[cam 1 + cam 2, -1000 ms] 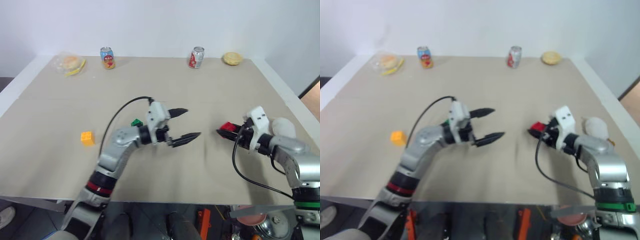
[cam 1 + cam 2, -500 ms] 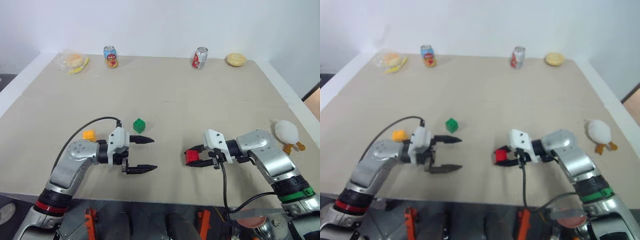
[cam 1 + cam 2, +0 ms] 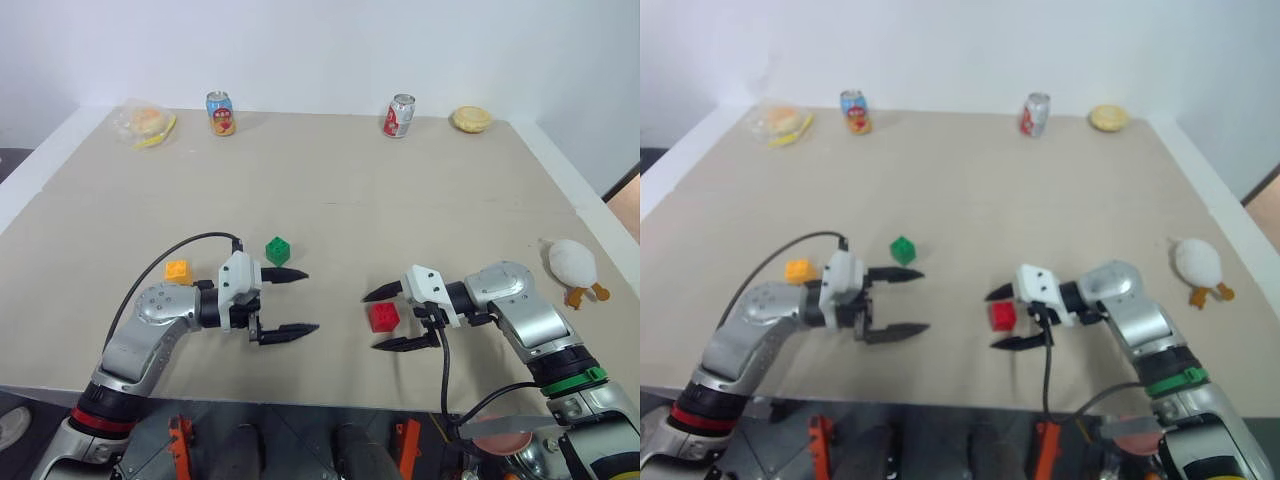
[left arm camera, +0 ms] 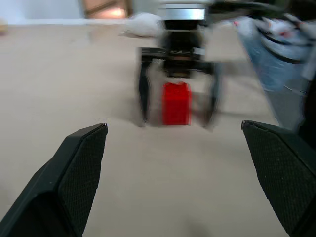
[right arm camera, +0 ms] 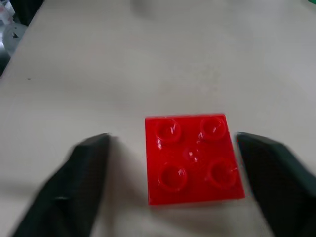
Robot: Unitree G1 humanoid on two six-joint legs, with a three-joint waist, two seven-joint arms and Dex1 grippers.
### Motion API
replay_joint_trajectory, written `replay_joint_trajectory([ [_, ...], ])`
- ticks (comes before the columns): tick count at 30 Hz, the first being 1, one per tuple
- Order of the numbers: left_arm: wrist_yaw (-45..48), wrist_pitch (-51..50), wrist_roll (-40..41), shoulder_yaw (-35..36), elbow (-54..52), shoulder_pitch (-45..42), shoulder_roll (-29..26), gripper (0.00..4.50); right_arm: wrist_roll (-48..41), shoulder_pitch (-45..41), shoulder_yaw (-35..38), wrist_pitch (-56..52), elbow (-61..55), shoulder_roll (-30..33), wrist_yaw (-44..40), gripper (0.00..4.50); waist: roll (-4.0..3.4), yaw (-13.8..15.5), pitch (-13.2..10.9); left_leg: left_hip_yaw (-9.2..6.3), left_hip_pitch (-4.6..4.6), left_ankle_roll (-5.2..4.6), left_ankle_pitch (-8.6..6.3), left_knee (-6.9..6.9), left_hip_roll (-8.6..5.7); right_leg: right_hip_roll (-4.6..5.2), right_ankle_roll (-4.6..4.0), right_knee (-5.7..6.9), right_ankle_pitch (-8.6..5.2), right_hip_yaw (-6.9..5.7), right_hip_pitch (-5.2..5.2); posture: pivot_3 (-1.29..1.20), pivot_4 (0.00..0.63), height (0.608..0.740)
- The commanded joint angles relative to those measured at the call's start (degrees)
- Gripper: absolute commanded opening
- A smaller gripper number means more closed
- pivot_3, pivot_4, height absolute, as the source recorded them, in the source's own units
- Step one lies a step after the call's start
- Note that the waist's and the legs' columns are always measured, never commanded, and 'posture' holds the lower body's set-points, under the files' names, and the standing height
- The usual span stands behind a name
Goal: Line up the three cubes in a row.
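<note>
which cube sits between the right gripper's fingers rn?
The red cube. It rests on the table between the open fingers of the right gripper, untouched by them. The green cube and yellow-orange cube lie over by the left gripper.

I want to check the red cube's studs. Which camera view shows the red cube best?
The right wrist view: the red cube appears large, from above, with four studs visible. The left wrist view shows its side between the right gripper's open fingers; the eye views show it small on the table.
</note>
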State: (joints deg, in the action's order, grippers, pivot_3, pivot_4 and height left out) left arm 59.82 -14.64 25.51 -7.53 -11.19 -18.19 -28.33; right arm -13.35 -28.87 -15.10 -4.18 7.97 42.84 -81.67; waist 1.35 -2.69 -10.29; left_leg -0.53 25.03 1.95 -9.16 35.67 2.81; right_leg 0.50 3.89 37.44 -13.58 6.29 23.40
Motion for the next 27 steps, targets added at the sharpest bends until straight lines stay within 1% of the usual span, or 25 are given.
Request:
replay_joint_trajectory([
  [1,-8.85,-3.47,1.56,4.49,-4.22,0.95,2.34,4.5,-6.2,0.27,5.25,-5.85,-8.06,1.42,0.33,4.48,0.0,0.02,0.0,0.0,0.0,0.0,0.0,0.0,0.0,0.0,0.01,0.0,0.0,0.0,0.0,0.0,0.15,0.736],
  [4,-16.46,-6.59,0.79,6.59,-4.73,0.76,4.73,4.5,-12.17,-0.73,8.97,-13.14,-12.97,-0.14,3.81,4.48,0.01,0.03,0.0,-0.03,0.0,0.0,0.0,0.01,0.0,-0.01,0.03,0.01,0.01,-0.01,-0.02,0.0,0.15,0.736],
  [6,-19.96,-7.01,-1.54,7.19,-2.78,-0.38,4.95,4.5,-14.38,-2.32,10.47,-16.81,-14.4,-1.8,7.01,4.48,0.02,-0.06,0.0,-0.05,-0.02,0.0,0.0,0.04,0.0,-0.02,0.03,0.02,0.03,-0.02,-0.04,0.0,0.15,0.736],
  [9,-23.47,-6.22,-5.34,7.4,2.18,-2.99,4.68,4.5,-12.41,-5.06,10.3,-18.41,-12.91,-3.99,11.71,4.48,0.02,-0.03,0.0,-0.1,-0.08,0.0,0.03,0.07,0.01,-0.1,-0.05,0.02,0.16,-0.02,-0.05,0.0,0.15,0.736],
  [12,-25.88,-6.27,-8.11,6.6,7.37,-6.04,5.16,4.5,-10.5,-7.48,9.43,-19.21,-10.0,-5.55,14.43,4.48,0.02,-0.03,0.0,-0.1,-0.08,0.05,0.09,0.08,0.0,-0.1,-0.06,0.02,0.22,-0.03,-0.03,0.0,0.15,0.736],
  [18,-27.8,-6.02,-11.42,4.13,15.82,-9.86,8.2,4.5,-9.71,-9.32,9.15,-19.33,-8.8,-7.84,16.31,4.48,0.03,0.05,0.0,-0.09,0.06,0.09,0.09,0.02,-0.02,-0.09,0.05,0.0,0.18,-0.02,0.04,0.0,0.15,0.736],
  [19,-27.81,-5.74,-12.22,3.38,17.18,-10.48,8.83,4.5,-9.66,-9.38,9.16,-19.33,-8.88,-8.1,16.56,4.48,0.03,0.05,0.0,-0.12,0.06,0.1,0.09,-0.02,-0.04,-0.09,0.21,0.01,0.24,-0.02,0.03,0.0,0.15,0.736],
  [22,-27.16,-4.38,-13.87,1.65,20.42,-12.19,10.58,4.5,-9.69,-9.26,9.36,-19.53,-9.31,-8.53,17.12,4.48,0.03,0.07,0.0,-0.16,0.06,0.11,0.07,-0.12,-0.05,-0.1,0.22,0.0,0.18,-0.05,0.05,0.0,0.15,0.736],
  [27,-26.87,-2.98,-16.34,0.4,24.05,-13.98,11.43,4.5,-9.95,-8.89,9.61,-20.09,-10.33,-8.68,17.83,4.48,0.03,0.03,0.0,-0.18,0.06,0.12,0.07,-0.16,-0.05,-0.1,0.21,0.0,0.16,-0.07,0.06,0.0,0.15,0.736],
])
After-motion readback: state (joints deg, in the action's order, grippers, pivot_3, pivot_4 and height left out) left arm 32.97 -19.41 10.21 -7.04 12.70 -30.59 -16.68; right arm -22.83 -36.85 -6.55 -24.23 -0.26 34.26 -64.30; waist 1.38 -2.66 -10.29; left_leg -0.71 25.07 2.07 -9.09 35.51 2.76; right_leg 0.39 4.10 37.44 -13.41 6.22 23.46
